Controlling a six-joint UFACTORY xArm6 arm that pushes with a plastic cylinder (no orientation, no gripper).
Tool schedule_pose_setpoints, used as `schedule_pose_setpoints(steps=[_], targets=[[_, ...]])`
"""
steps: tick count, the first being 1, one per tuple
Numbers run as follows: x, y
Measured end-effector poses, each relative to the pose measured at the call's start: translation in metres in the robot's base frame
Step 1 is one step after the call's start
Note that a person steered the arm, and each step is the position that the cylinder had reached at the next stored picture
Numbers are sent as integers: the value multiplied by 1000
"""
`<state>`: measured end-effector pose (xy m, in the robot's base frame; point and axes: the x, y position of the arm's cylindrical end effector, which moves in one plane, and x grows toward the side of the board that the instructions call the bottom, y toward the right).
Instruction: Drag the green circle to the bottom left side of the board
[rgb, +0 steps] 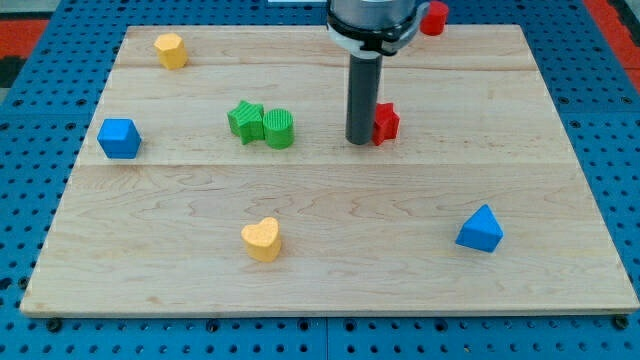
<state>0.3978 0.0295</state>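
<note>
The green circle (279, 128) stands on the wooden board (330, 260), left of centre in the upper half, touching a green star (245, 120) on its left. My tip (360, 141) rests on the board to the right of the green circle, a block-width or so away from it. A red block (386, 122) sits right against the rod on its right side, partly hidden by it.
A yellow block (171, 49) lies at the top left, a blue cube (119, 138) at the left edge, a yellow heart (262, 239) at the lower middle, a blue triangular block (481, 230) at the lower right, another red block (433, 17) at the top edge.
</note>
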Motion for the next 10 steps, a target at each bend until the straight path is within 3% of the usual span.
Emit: schedule_pose_setpoints(steps=[1,2,3,4,5,6,7,9,10], targets=[[-39,-13],[-33,-66],[14,-66],[24,-93],[21,-60],[13,-84],[13,-143],[81,-204],[55,-166]])
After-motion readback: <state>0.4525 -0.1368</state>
